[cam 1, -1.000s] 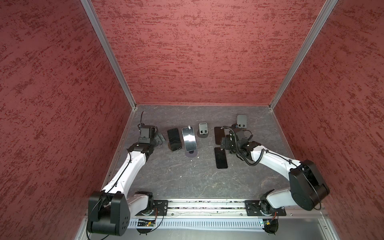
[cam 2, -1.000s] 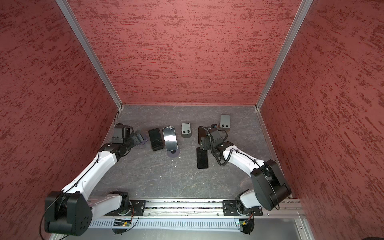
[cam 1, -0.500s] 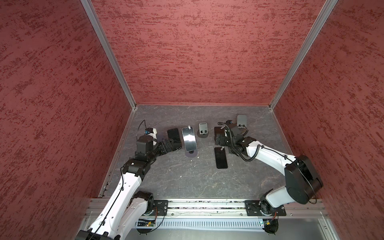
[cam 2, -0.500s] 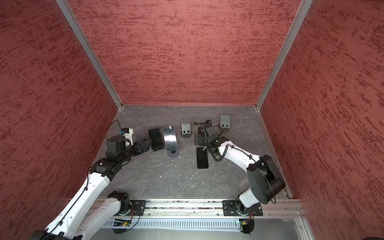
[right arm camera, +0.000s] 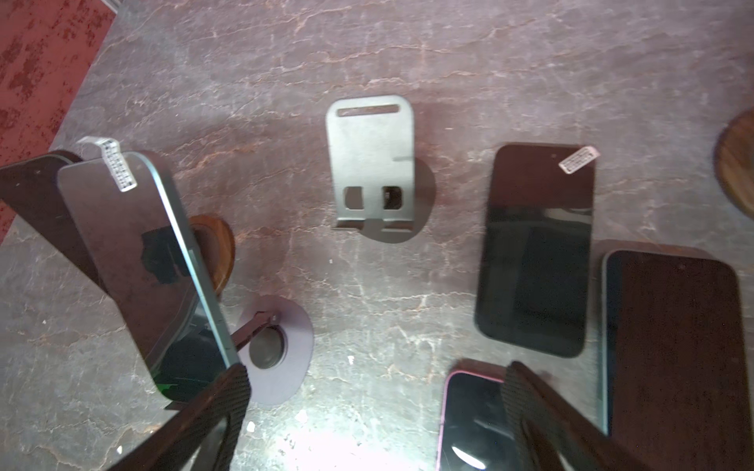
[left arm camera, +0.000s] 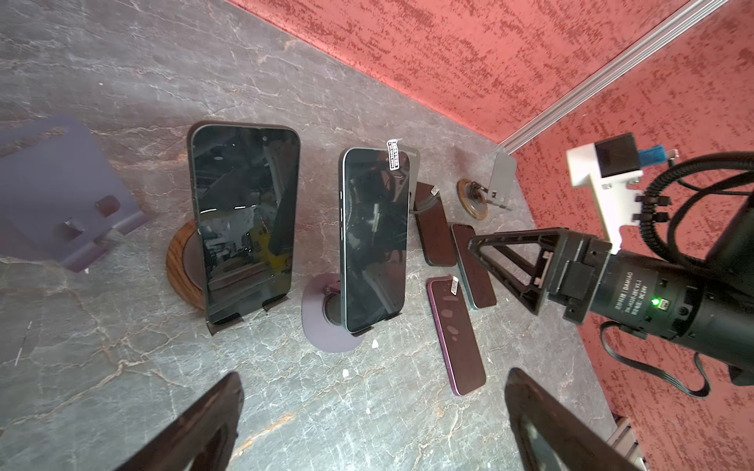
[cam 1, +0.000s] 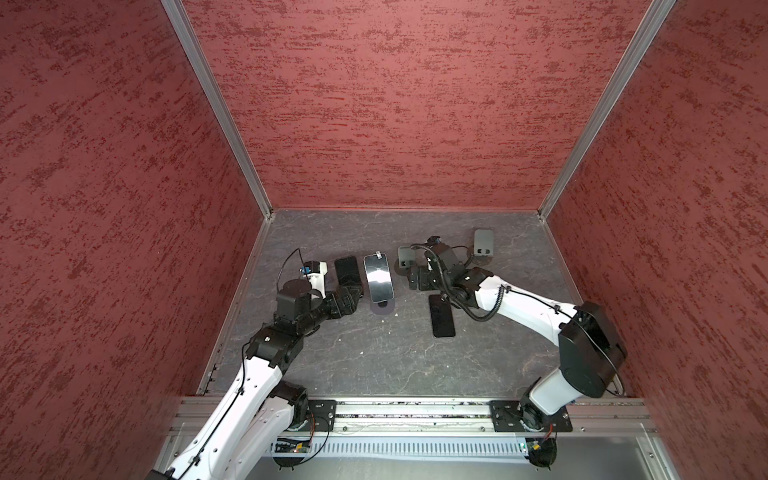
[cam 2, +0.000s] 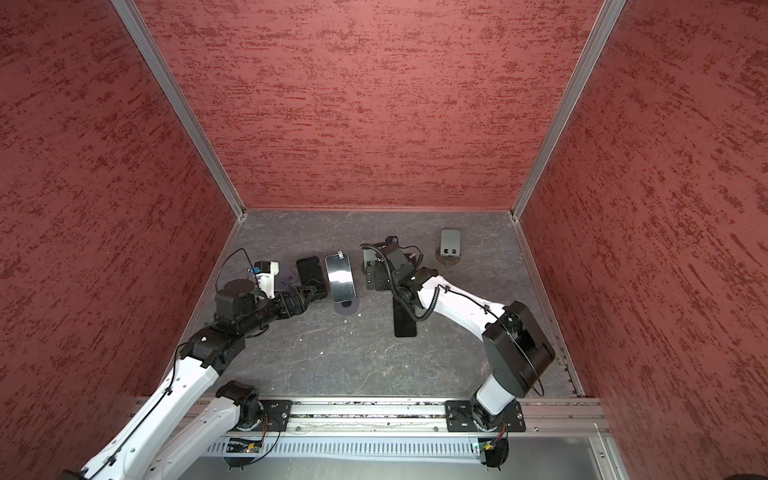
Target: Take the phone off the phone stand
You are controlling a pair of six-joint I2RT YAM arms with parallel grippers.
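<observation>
Jaws spread and empty, the left tool faces the teal-edged phone leaning on its purple stand. An off-centre grip could topple that stand or the dark phone beside it; beyond, the open right tool risks collision.

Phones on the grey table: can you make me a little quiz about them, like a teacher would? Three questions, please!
1. True or false: the left gripper is holding a phone.
2. How many phones are propped up on stands in the left wrist view?
3. The propped phone with the white sticker tab stands on a base that is: A wooden, B purple, C red.

Key:
1. False. Its jaws are open with nothing between them.
2. Two: the dark phone and the one with the tab.
3. B.
</observation>
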